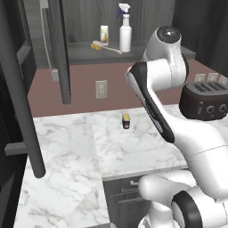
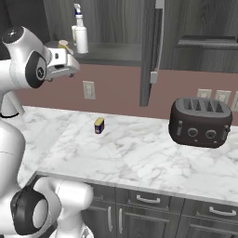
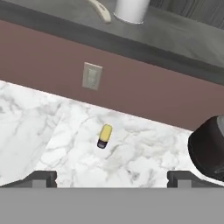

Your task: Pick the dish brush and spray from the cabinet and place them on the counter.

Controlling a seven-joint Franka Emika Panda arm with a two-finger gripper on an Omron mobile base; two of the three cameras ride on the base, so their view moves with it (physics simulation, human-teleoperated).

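spray (image 1: 125,35) upright on cabinet (image 1: 133,52) shelf, dish brush (image 1: 105,46) beside (flat)

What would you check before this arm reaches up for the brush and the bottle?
1. Dark grey wood-grain cabinet door open: ok.
2. White spray bottle with blue trigger upright on the grey shelf: ok.
3. Slim white-handled dish brush with yellow head lying on the shelf beside the bottle: ok.
4. Tool holding nothing, its dark fingertips wide apart: ok.
5. White marble counter has bare room between the small yellow-and-dark block and the black toaster: ok.
6. Tool lined up with either item: not ok, it looks down at the counter below the shelf.
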